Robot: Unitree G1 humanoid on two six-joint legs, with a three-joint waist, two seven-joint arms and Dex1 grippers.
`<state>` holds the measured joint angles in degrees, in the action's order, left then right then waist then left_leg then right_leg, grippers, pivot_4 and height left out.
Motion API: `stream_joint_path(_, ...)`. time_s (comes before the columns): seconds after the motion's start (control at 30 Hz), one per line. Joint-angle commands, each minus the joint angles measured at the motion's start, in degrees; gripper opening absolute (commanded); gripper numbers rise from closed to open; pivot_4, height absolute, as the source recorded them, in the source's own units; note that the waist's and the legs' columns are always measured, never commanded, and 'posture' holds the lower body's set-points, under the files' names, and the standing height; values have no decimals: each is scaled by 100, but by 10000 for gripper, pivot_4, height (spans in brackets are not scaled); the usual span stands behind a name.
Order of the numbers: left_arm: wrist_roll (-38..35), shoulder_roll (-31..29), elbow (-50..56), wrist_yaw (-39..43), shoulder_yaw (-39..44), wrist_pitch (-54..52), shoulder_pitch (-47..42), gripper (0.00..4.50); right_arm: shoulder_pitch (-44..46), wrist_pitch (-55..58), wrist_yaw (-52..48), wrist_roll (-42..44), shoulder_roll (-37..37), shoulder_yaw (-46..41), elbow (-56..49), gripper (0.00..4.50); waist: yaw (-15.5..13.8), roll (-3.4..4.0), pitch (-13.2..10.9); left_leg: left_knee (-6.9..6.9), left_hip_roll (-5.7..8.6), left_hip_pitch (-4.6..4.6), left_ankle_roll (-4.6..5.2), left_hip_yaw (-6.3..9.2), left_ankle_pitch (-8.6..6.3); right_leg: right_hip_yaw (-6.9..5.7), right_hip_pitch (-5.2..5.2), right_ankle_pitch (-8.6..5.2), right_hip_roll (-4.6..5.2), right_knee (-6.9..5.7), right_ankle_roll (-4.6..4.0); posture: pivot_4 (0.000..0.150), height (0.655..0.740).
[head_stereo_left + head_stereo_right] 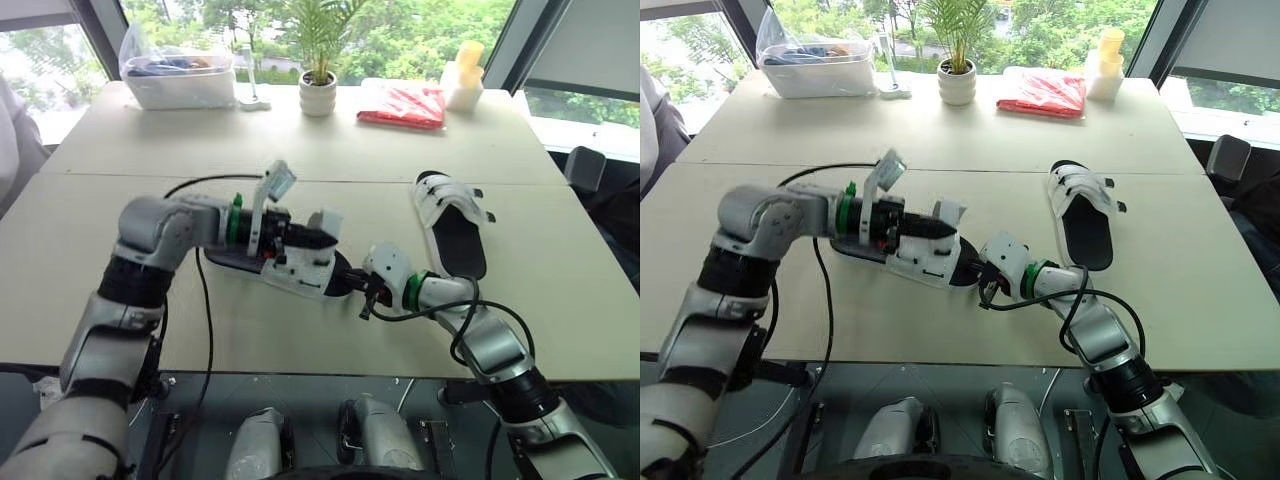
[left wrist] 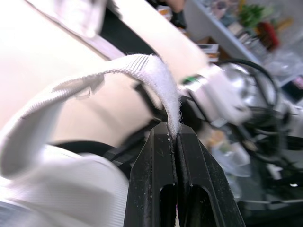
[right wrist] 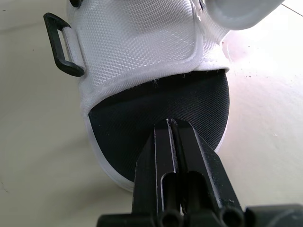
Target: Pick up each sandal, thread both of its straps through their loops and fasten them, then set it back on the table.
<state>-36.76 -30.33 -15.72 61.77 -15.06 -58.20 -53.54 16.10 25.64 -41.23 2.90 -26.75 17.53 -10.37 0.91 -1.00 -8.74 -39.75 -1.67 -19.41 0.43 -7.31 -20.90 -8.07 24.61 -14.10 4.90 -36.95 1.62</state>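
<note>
One white sandal with a black insole point(image 1: 300, 272) lies mid-table between my two grippers. My left gripper point(image 2: 173, 132) is shut on the end of this sandal's white strap point(image 2: 137, 64), which arches up from the upper; the same gripper shows over the sandal point(image 1: 318, 240) in the left eye view. My right gripper point(image 3: 173, 124) is shut, with its tips against the black insole at the toe point(image 3: 156, 109). A black strap loop point(image 3: 61, 52) sticks out from the side of the white upper. The second sandal point(image 1: 455, 225) lies flat to the right, straps across it.
Along the far edge stand a clear bin point(image 1: 180, 75), a potted plant point(image 1: 318, 95), a red packet point(image 1: 402, 105) and a yellow-topped bottle point(image 1: 463, 80). A black cable point(image 1: 205, 290) trails from my left arm over the front edge. A person's sleeve point(image 1: 15, 140) shows at far left.
</note>
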Motion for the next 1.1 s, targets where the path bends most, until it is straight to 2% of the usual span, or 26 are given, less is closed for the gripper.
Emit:
stream_joint_path(0.03, 437, -1, -663, 716, -308, 331, -383, 407, -427, 356, -93, -245, -44, 522, 586, 0, 6, 0, 0, 0, 0, -2, 0, 0, 0, 0, 2, 0, 0, 0, 0, 1500, 7288)
stream_joint_path(0.13, 499, -99, -764, 1312, -476, 222, -468, 407, -436, 365, -78, -249, -48, 510, 571, 0, 9, -1, -1, 0, -1, -6, 0, 0, 0, 0, 7, 0, -1, 0, 0, 1500, 7288)
stream_joint_path(0.3, 171, -225, -399, 1869, -473, -640, -393, 407, -458, 385, -45, -248, -47, 499, 542, 0, 7, -3, -2, 0, -2, -8, 1, 0, 0, 0, 8, -1, -1, 0, 1, 1500, 7288)
stream_joint_path(0.43, 481, -202, -230, 1765, -598, -408, -143, 407, -485, 416, -27, -236, -51, 495, 499, 0, 6, -1, -1, 0, -2, -7, 1, 1, 0, 1, 8, -1, 0, 0, 2, 1500, 7288)
stream_joint_path(0.7, 978, -19, -632, 1746, -712, 103, -137, 407, -531, 452, -8, -241, -65, 474, 439, 0, -6, -6, -4, 1, -2, -11, 2, 1, -1, 1, 13, -1, 1, 0, 1, 1500, 7288)
stream_joint_path(1.1, 814, 294, -1449, 1960, -230, -519, -795, 407, -591, 473, 23, -226, -88, 471, 367, 0, -9, -10, -5, 1, -1, -19, 4, 1, -1, 0, 19, -1, 1, 0, 2, 1500, 7288)
